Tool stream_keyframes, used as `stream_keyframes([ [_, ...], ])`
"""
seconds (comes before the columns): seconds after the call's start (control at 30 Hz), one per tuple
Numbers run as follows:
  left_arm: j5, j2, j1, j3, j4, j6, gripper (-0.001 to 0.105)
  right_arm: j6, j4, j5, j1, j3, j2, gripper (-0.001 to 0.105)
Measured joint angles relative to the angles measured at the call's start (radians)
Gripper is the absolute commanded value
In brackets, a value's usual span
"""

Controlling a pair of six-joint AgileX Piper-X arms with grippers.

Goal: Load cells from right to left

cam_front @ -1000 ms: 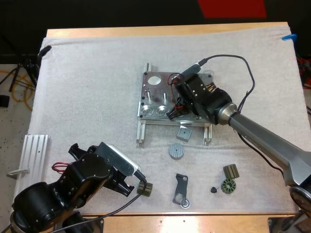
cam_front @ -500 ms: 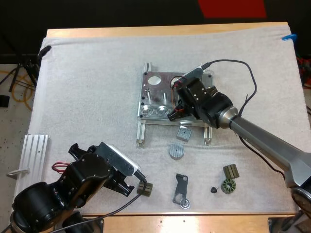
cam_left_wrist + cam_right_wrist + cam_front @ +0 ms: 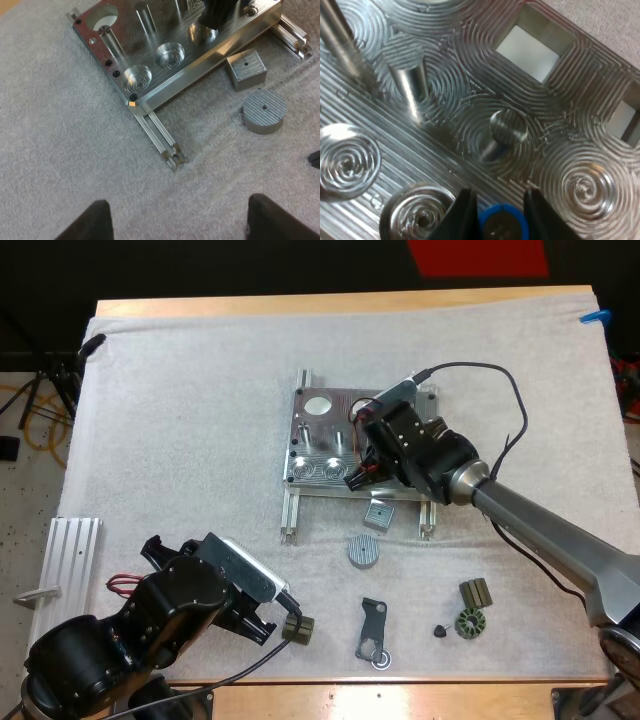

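Looks barely begun. Finds the counter [image 3: 300,306] carrying the metal fixture [image 3: 322,445] at centre frame in the high view, its front row of round pockets [image 3: 137,80] bare wherever visible. Sees the left pincer [image 3: 182,220] resting at lower left of the high frame, fingers spread wide and clear of everything. Has the right pincer [image 3: 500,210] low over the fixture's front row, pinching a blue cell [image 3: 502,227] from both sides, not yet seated in any pocket. Judges every cell as left to load, with this first one likely bound for the rightmost pocket
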Motion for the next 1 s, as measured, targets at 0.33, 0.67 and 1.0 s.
stream_keyframes([
  [0.33,0.000,0.000,0.000,0.000,0.000,0.000,0.057,-0.031,0.018,0.027,0.005,0.000,0.001,0.000],
  [0.67,0.000,0.000,0.000,0.000,0.000,0.000,0.057,-0.052,0.023,0.035,0.007,0.000,0.001,0.000],
  [1.0,0.000,0.000,0.000,0.000,0.000,0.000,0.057,-0.053,0.032,0.049,0.012,-0.003,-0.006,0.000],
])
